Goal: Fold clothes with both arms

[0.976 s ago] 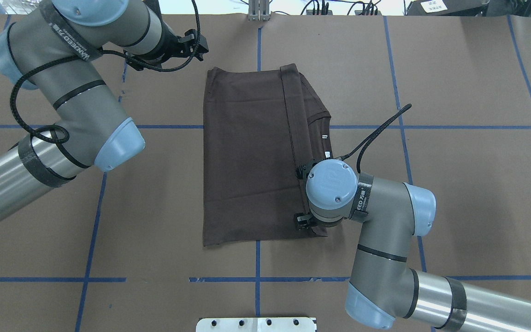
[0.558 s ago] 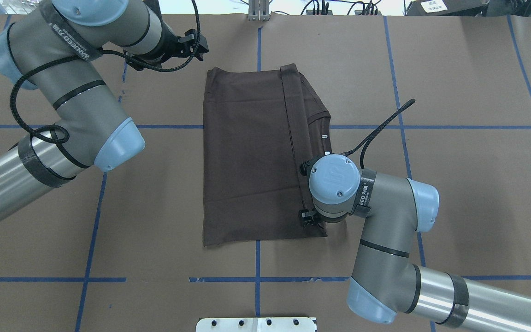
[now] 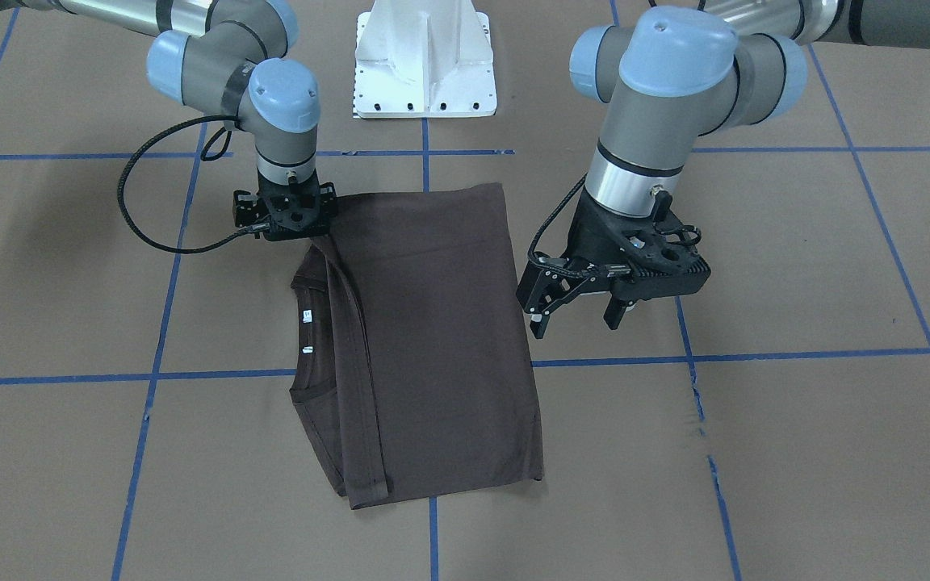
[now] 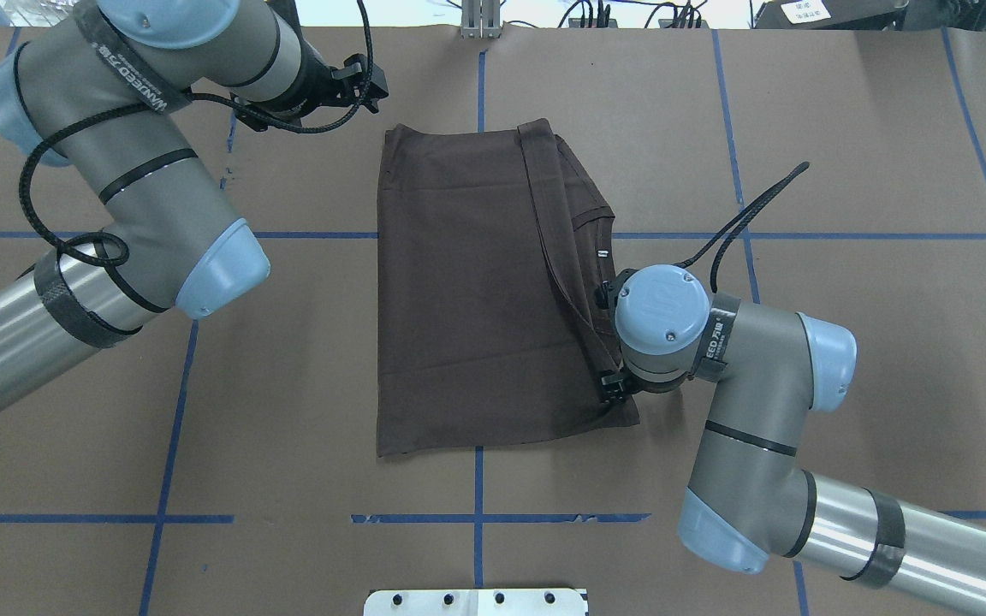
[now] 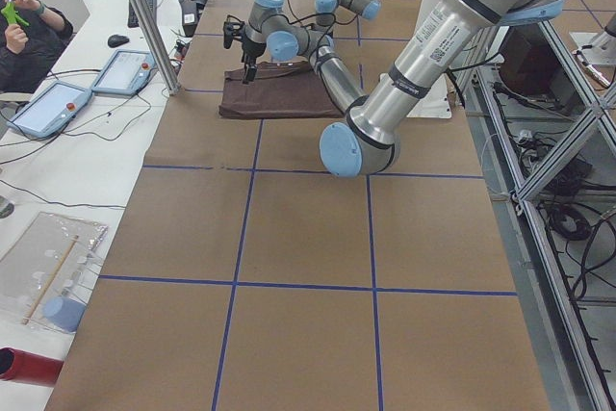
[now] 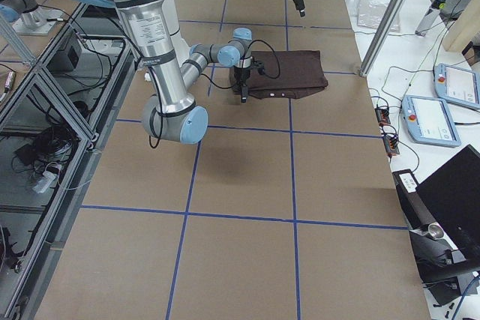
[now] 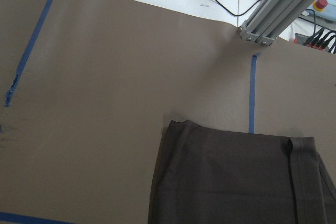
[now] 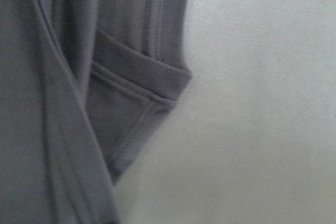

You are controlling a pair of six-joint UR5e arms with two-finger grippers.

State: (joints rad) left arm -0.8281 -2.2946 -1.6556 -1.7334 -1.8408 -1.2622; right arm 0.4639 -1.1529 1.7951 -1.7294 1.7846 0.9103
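Right hand (image 3: 291, 226) is open and low on the T-shirt (image 4: 459, 291) at its near corner, the hem drawn slantwise. Drag low and slowly so the layers lie flat on the tabletop (image 4: 844, 171). Left hand (image 3: 576, 321), jaws wide, hovers off the T-shirt's far left corner.

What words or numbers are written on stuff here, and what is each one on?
"WANDEED", then signs I cannot read: black band on the left arm.
"EED", its start hidden: black wrist band on the right arm.
White neck labels on the T-shirt: too small to read.
White paper past the table's far edge: too blurred to read.
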